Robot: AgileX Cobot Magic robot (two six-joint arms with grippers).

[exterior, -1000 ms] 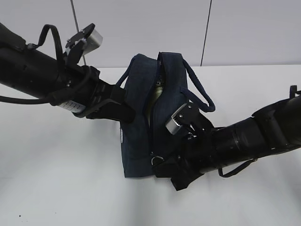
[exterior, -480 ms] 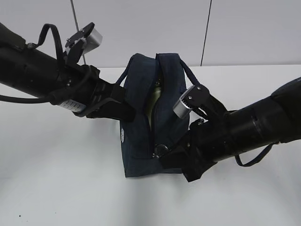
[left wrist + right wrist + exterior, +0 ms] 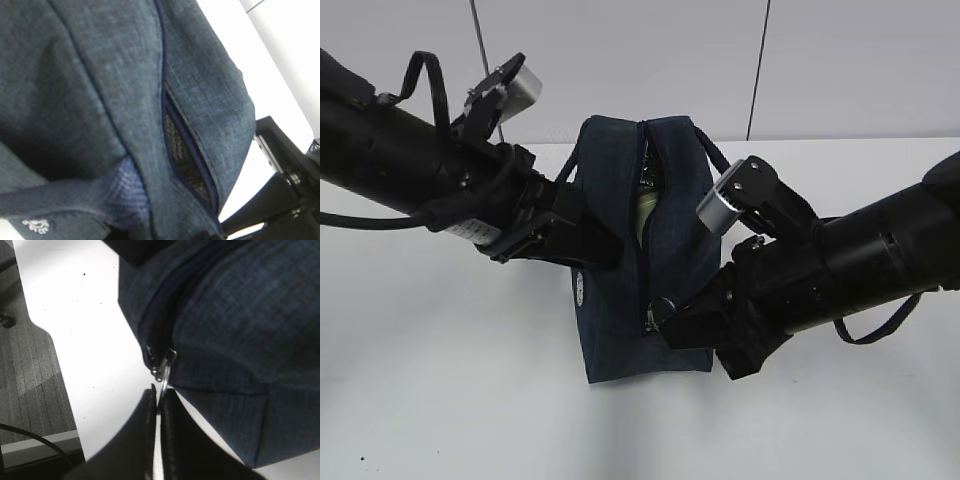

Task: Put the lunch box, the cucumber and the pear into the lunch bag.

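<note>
While the left gripper (image 3: 605,248), its jaws hidden, braces the bag (image 3: 620,310), the right gripper (image 3: 159,412), now pinching the ring pull (image 3: 164,374), starts zipping.

Arms: matte black, tube-shaped, thick.
Cables: black loops beside each arm; one curves over the left arm (image 3: 390,150).
Wrist cameras: silver-grey blocks on black brackets above each wrist.
Label: white sticker under the left wrist.
Right fingers (image 3: 172,440): flat, black, smooth.
</note>
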